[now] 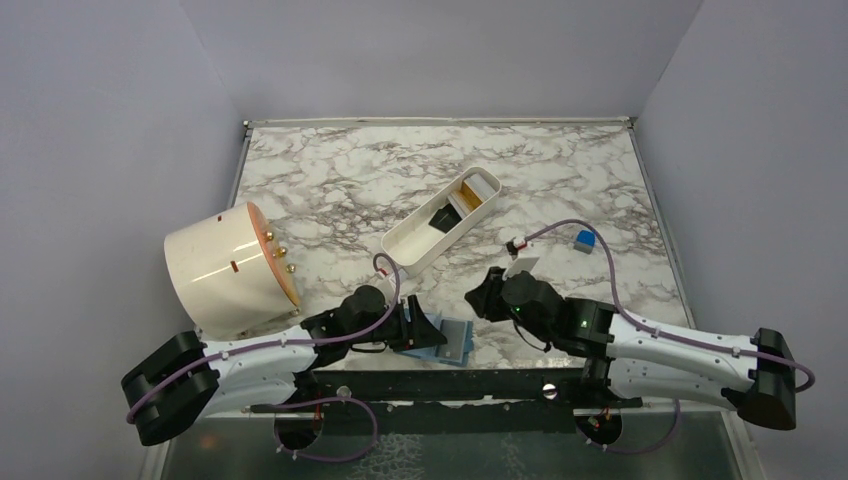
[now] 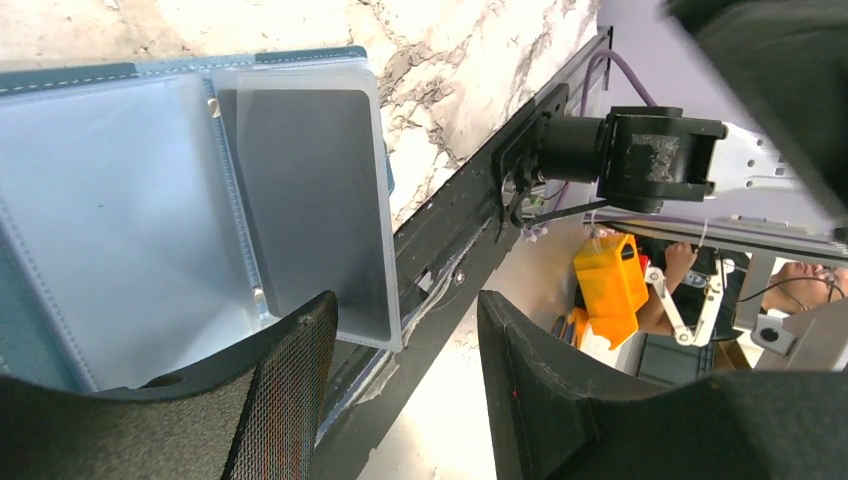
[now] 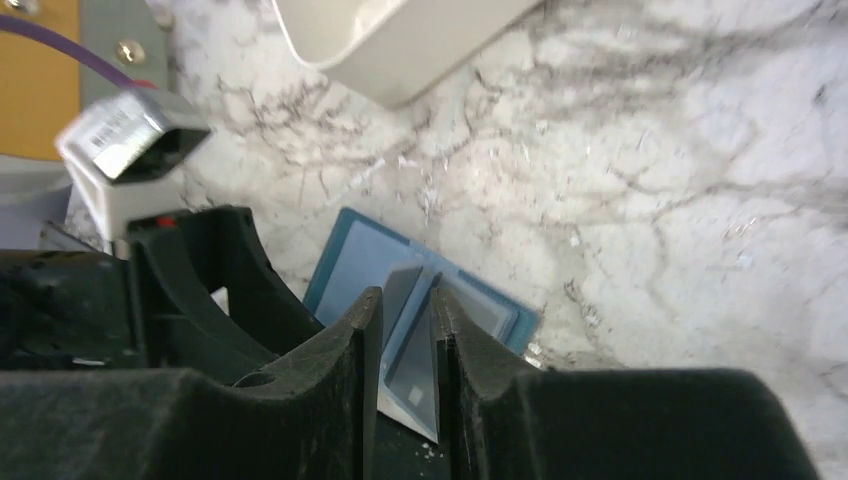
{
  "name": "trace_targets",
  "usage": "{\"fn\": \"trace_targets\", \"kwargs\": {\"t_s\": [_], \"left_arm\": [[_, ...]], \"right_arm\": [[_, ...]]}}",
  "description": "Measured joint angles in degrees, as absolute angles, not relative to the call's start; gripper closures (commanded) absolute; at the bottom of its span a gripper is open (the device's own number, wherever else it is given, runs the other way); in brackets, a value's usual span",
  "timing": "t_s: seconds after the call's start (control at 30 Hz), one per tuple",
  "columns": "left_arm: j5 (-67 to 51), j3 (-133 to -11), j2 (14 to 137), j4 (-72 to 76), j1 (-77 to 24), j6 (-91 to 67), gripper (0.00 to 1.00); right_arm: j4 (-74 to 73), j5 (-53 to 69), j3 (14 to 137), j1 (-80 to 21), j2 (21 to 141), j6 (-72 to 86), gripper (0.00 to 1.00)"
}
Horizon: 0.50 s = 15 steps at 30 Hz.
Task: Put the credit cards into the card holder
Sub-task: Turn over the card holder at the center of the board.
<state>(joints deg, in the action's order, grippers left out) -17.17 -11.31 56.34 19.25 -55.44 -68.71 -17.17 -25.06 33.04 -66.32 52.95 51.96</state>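
The left gripper [image 2: 405, 320] hovers, jaws well apart, over a corner of the open card holder [image 2: 120, 200]. The holder lies at the near edge of the marble desk [image 1: 330, 180], with one grey card [image 2: 310, 200] slotted in a clear pocket. Close by, the right gripper [image 3: 405, 310] points down at the holder, its jaws a narrow slit apart with nothing gripped. More credit cards [image 1: 468, 192] (gold, white, black) sit in the white tray [image 1: 400, 245] farther back.
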Motion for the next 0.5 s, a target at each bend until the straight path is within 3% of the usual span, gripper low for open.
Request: {"fn": "trace_targets", "kwargs": {"t_s": [0.17, 0.5], "left_arm": [[-16.49, -11.68, 57.69, 20.05, -56.01, -67.64, 0.44], [-13.41, -12.25, 56.77, 17.28, -56.01, -63.96, 0.43]], "right_arm": [[-20.25, -30.74, 39.16, -66.3, 51.79, 45.47, 0.7], [-20.88, -32.93, 50.24, -62.0, 63.96, 32.8, 0.63]]}}
